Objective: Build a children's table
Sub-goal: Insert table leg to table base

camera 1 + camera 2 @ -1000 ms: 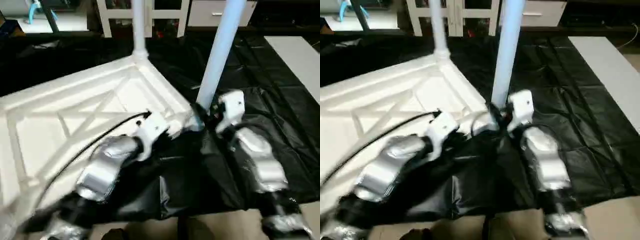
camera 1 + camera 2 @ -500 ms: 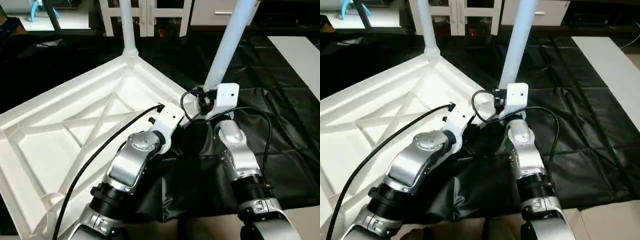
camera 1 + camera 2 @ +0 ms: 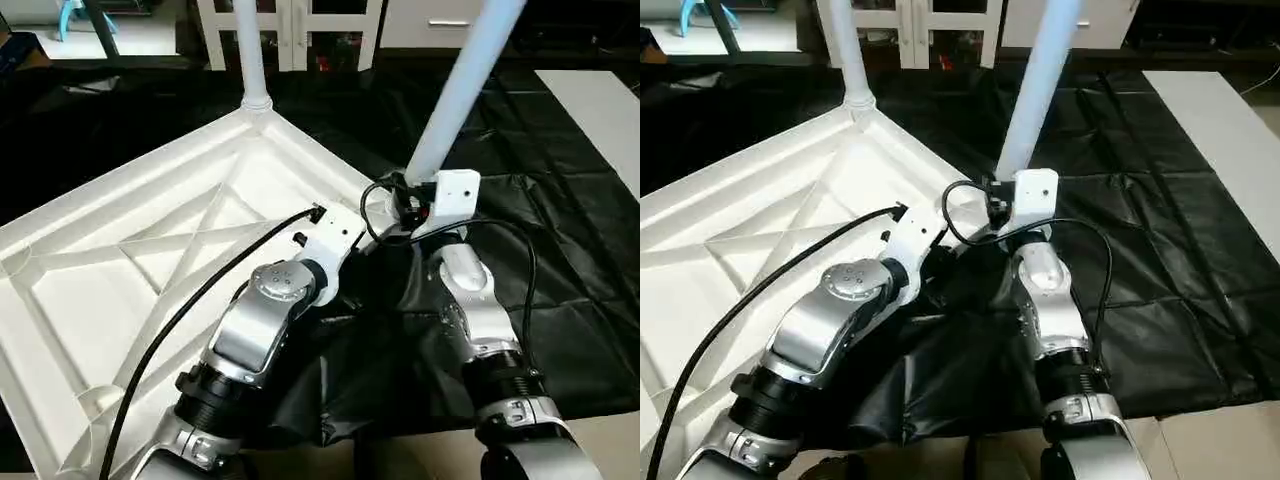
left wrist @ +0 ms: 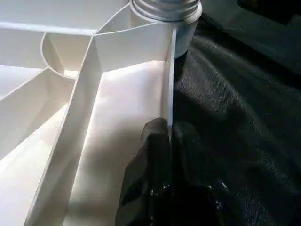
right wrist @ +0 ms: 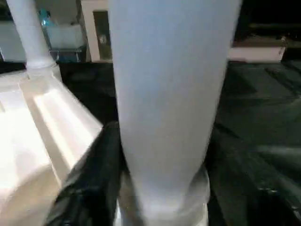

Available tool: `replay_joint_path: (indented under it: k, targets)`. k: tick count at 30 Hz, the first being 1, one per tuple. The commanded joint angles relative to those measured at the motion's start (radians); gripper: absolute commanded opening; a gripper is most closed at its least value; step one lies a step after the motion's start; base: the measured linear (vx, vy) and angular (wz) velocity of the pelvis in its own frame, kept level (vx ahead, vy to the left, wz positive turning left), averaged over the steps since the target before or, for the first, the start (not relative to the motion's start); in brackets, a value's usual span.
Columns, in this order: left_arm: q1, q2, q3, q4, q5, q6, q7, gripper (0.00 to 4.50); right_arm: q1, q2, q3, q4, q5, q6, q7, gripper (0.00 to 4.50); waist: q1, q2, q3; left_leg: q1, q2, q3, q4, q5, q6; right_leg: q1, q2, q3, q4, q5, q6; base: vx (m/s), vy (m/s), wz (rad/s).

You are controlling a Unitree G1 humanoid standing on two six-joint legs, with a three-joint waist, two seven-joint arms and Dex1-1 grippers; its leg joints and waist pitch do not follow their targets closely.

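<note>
A black-draped work table (image 3: pixel 590 250) stands before white cabinets (image 3: pixel 300 30). The upturned white tabletop (image 3: pixel 150 260) covers its left side. Left gripper (image 4: pixel 170 136) pinches the tabletop's rim; right gripper (image 5: pixel 160 155) clasps the near-corner leg (image 3: pixel 455 95). Blur has cleared; tabletop and near-corner leg have shifted slightly.

The upturned rectangular plastic tabletop (image 3: pixel 120 270) is plain white, its underside crossed by raised white ribs in an X pattern. Both cylindrical tube legs (image 3: pixel 465 80) are white, the nearer one tinted faintly blue. The crinkled sheet over the work table (image 3: pixel 590 240) is glossy black. The robot's forearms (image 3: pixel 255 330) are silver with white wrist housings and black cables
</note>
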Motion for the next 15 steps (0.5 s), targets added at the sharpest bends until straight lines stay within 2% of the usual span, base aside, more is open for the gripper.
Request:
replay_joint_path:
  k: [1, 2, 4, 6, 7, 11, 15]
  targets:
    - [0.014, 0.026, 0.048, 0.023, 0.015, -0.005, 0.049, 0.0, 0.036, -0.01, -0.003, 0.041, -0.007, 0.022, 0.008, 2.67, 0.001, -0.004, -0.054, -0.013, 0.007, 0.007, -0.071, -0.268, 0.064, 0.049, -0.013, 0.012, -0.065, -0.316, -0.118, 0.0, 0.0, 0.0]
    - [0.013, 0.027, 0.048, 0.023, 0.015, -0.005, 0.048, 0.0, 0.035, -0.011, -0.004, 0.038, -0.007, 0.02, 0.01, 2.87, 0.001, -0.005, -0.054, -0.015, 0.009, 0.009, -0.069, -0.245, 0.073, 0.048, -0.011, 0.012, -0.062, -0.277, -0.134, 0.0, 0.0, 0.0]
    - [0.012, 0.031, 0.048, 0.022, 0.013, -0.006, 0.046, 0.0, 0.033, -0.016, -0.007, 0.029, -0.007, 0.015, 0.02, 3.04, 0.001, -0.005, -0.051, -0.012, 0.008, 0.012, -0.069, -0.274, 0.078, 0.043, -0.011, 0.011, -0.068, -0.33, -0.138, 0.0, 0.0, 0.0]
    - [0.012, 0.035, 0.046, 0.021, 0.012, -0.006, 0.044, 0.0, 0.031, -0.022, -0.009, 0.022, -0.006, 0.009, 0.033, 3.07, 0.002, -0.004, -0.052, -0.015, 0.008, 0.012, -0.068, -0.264, 0.079, 0.045, -0.013, 0.011, -0.067, -0.332, -0.137, 0.0, 0.0, 0.0]
    - [0.011, 0.037, 0.045, 0.021, 0.011, -0.006, 0.043, 0.0, 0.029, -0.027, -0.008, 0.019, -0.008, 0.004, 0.039, 3.25, 0.002, -0.004, -0.053, -0.016, 0.008, 0.012, -0.068, -0.255, 0.08, 0.046, -0.013, 0.011, -0.066, -0.32, -0.14, 0.0, 0.0, 0.0]
    - [0.011, 0.041, 0.043, 0.021, 0.009, -0.007, 0.041, 0.0, 0.032, -0.035, -0.002, 0.0, -0.002, -0.004, 0.062, 3.53, 0.002, -0.003, -0.056, -0.018, 0.008, 0.013, -0.062, -0.197, 0.09, 0.051, -0.012, 0.011, -0.056, -0.223, -0.174, 0.0, 0.0, 0.0]
    - [0.01, 0.045, 0.043, 0.019, 0.006, -0.005, 0.038, 0.0, 0.032, -0.036, -0.005, -0.012, 0.007, 0.001, 0.073, 3.88, 0.001, -0.002, -0.061, -0.016, 0.007, 0.016, -0.055, -0.134, 0.118, 0.057, -0.011, 0.012, -0.046, -0.133, -0.21, 0.0, 0.0, 0.0]
